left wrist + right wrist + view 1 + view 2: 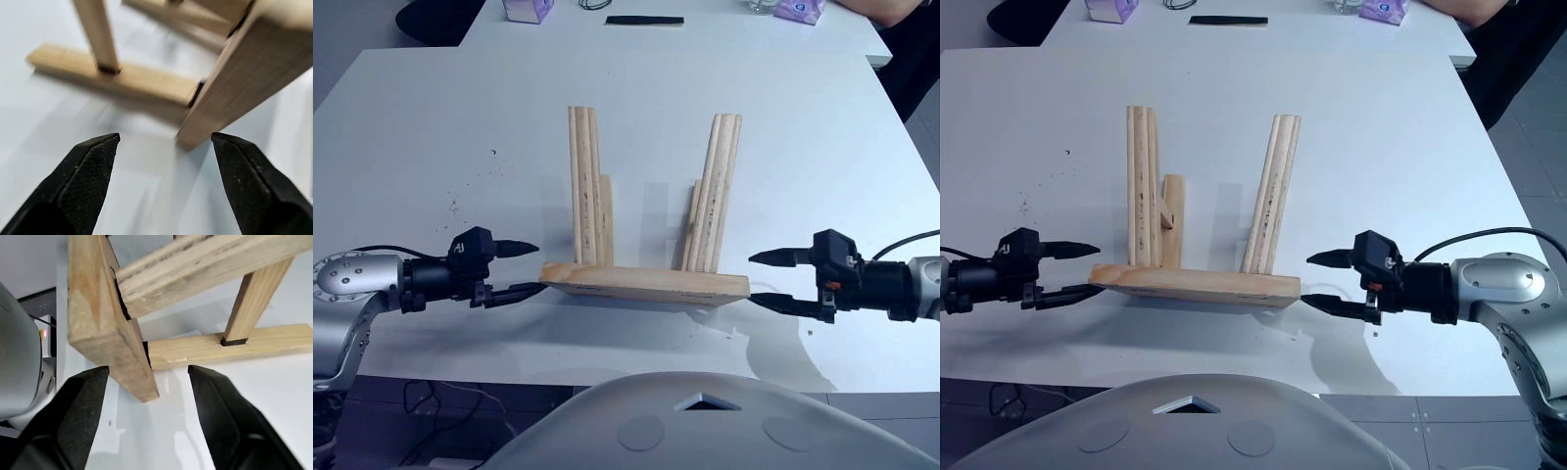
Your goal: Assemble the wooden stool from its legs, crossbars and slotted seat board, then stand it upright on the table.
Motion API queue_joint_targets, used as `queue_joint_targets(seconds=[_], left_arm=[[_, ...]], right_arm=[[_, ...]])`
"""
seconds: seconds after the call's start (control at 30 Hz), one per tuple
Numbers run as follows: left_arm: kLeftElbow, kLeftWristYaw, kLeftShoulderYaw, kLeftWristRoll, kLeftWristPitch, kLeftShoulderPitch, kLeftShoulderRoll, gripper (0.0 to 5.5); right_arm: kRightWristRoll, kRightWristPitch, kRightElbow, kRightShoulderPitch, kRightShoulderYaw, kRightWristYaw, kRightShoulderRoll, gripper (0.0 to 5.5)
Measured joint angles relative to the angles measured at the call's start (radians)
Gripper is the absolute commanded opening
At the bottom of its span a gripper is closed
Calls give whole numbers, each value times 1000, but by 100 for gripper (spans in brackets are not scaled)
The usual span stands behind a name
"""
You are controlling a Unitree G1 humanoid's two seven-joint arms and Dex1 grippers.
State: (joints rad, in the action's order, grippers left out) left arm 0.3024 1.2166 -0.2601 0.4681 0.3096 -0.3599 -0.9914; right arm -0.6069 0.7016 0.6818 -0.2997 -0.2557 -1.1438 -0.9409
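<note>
Wooden stool [717, 196] lies on its side; seat board [646, 284] runs left-right, legs [587, 186] point away; left gripper [538, 267] and right gripper [752, 278] flank its ends, fingers spread.

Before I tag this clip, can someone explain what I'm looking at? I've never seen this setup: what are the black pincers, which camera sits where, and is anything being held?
This is a humanoid robot with two arms. The two wide pictures come from a stereo camera in its head, looking down over a white table. The two close-ups come from cameras on its wrists, so each arm's black fingers show up close there. On the table a wooden stool lies on its side, with the seat board nearest the robot and the legs pointing away. The left gripper is at the seat board's left end and the right gripper at its right end. Both have their fingers open, and nothing is held.
</note>
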Motion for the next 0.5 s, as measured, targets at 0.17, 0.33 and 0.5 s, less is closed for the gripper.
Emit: queue_joint_targets(seconds=[0.17,0.33,0.5], left_arm=[[-111,-3,72,-92,-110,41,29,420],[-242,16,164,-176,-270,88,68,420],[-254,43,220,-167,-323,95,129,389]], right_arm=[[108,-145,-139,-10,94,-28,-4,299],[204,-265,-153,-53,216,-27,5,299],[281,-330,-194,-32,327,10,51,299]])
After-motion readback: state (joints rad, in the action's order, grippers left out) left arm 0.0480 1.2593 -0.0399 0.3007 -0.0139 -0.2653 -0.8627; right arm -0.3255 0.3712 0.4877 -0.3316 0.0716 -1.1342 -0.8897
